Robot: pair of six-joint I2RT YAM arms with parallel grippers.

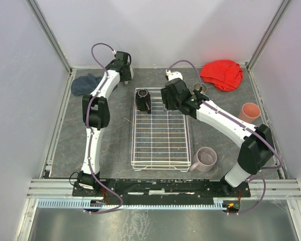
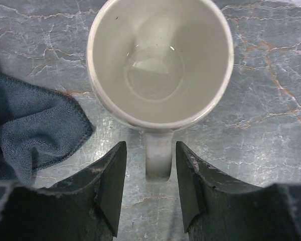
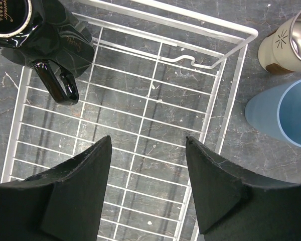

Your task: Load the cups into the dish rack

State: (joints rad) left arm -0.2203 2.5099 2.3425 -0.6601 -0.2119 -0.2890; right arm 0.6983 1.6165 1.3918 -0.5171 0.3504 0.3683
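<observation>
The cream mug (image 2: 160, 65) stands upright on the table at the back left. Its handle (image 2: 158, 155) lies between the fingers of my open left gripper (image 2: 150, 146), which do not touch it. In the top view the left gripper (image 1: 124, 70) covers that mug. The white wire dish rack (image 1: 160, 155) holds the black mug (image 1: 143, 100) in its far left corner. My right gripper (image 3: 148, 139) is open and empty above the rack's far end (image 3: 231, 100), right of the black mug (image 3: 35, 30). The steel tumbler (image 3: 286, 42) and the blue tumbler (image 3: 281, 113) stand just outside the rack.
The dark blue cloth (image 2: 30, 130) lies left of the cream mug. A red cloth (image 1: 221, 74) lies at the back right. The salmon tumbler (image 1: 250, 113) stands at the right. The mauve mug (image 1: 205, 159) stands by the rack's near right corner.
</observation>
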